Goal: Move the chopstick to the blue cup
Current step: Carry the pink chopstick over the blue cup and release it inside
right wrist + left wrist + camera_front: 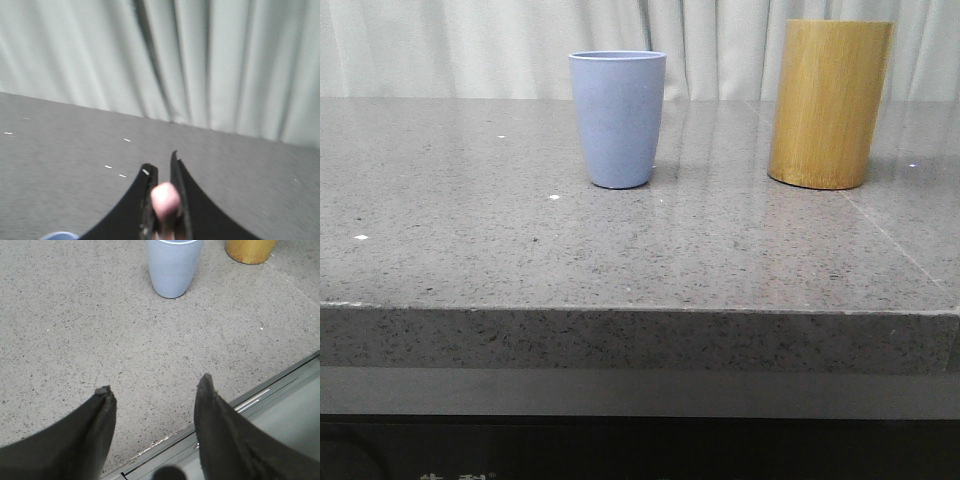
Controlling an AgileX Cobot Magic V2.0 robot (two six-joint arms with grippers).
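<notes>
Matte blue cup point(618, 118); polished speckled-stone table point(520, 250)

The front camera looks low across the table point(470, 250). The left wrist camera looks down, sharing the blue cup point(617, 118). The right wrist camera faces the curtain point(210, 60).

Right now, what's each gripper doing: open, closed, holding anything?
Left gripper: open, empty, above the table near its edge.
Right gripper: closed on the chopstick, its pink end seen between the fingers.
</notes>
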